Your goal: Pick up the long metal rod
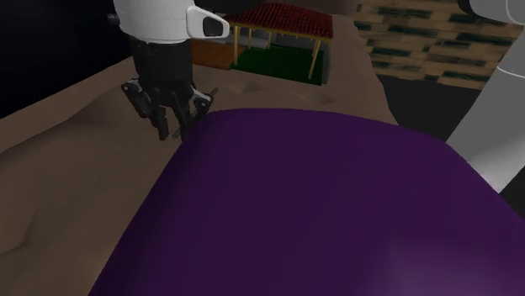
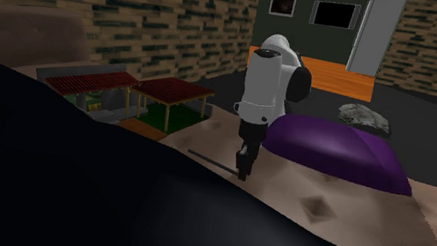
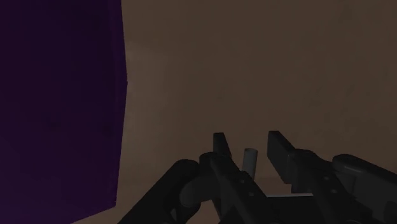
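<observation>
Two fingers [image 3: 221, 145] of the gripper [image 3: 249, 142] are standing apart, clasping nothing, with the grey end of the long metal rod [image 3: 249, 164] showing between them, seemingly untouched. From the gripper the rod is lying flat along the brown surface [image 2: 347, 204], running toward the second exterior view's left. A purple cushion [image 1: 336, 210] is sitting just beside, and brick walls [image 2: 136, 7] are closing the room.

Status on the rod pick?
Gripper open, low over the brown surface. Rod end in the gap, not clasped. Purple cushion close alongside, not blocking.
</observation>
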Controlling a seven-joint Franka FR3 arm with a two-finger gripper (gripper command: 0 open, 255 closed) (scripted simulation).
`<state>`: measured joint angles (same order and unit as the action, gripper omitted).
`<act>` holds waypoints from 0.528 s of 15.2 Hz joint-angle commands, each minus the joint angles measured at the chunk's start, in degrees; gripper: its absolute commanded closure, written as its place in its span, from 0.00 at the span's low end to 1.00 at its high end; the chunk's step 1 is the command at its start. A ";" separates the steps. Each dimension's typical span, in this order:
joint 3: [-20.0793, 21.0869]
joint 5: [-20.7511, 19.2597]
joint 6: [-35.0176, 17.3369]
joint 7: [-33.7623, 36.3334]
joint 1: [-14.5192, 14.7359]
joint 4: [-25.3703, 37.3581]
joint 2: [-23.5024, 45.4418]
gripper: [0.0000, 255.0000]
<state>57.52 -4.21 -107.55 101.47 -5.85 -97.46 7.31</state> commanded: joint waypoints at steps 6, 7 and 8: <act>-0.02 0.47 -1.47 -0.25 -0.23 -0.80 -0.26 1.00; -0.05 0.17 -1.41 -0.17 -0.16 -0.55 0.09 1.00; -0.01 0.17 -0.64 -0.15 -0.13 0.23 0.10 1.00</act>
<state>57.57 -3.77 -107.41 101.17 -6.09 -97.58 6.88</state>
